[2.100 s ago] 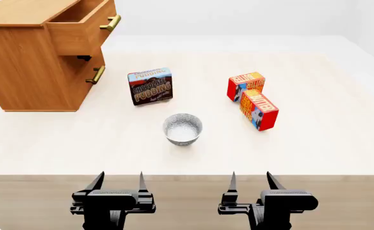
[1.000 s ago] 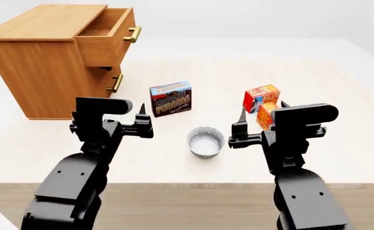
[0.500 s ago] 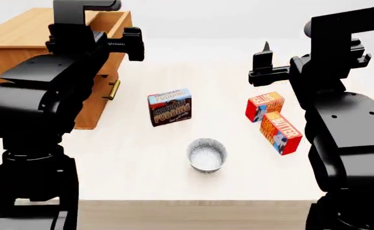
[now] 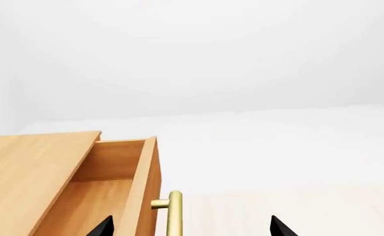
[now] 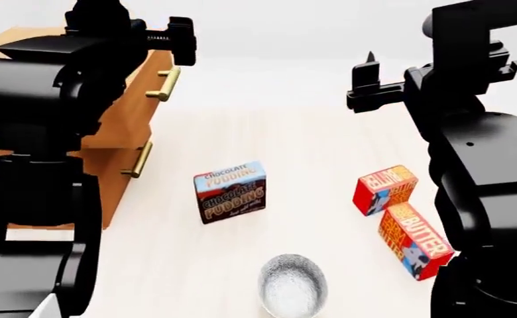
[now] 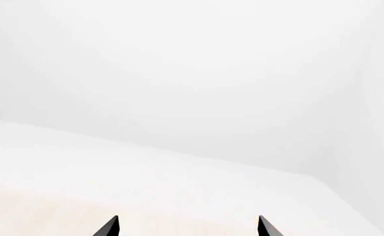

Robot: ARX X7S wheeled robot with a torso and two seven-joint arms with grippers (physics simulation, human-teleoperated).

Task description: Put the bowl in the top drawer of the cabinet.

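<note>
Overhead, both arms, fingers (image 4: 278, 227) spread.

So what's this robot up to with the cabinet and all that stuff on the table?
Nothing is held yet. Both arms are raised high, the left gripper near the cabinet and the right gripper over the far table, both open and empty. The top drawer stands pulled open. The speckled bowl sits untouched near the table's front edge, with a pudding box and two butter boxes behind it.
</note>
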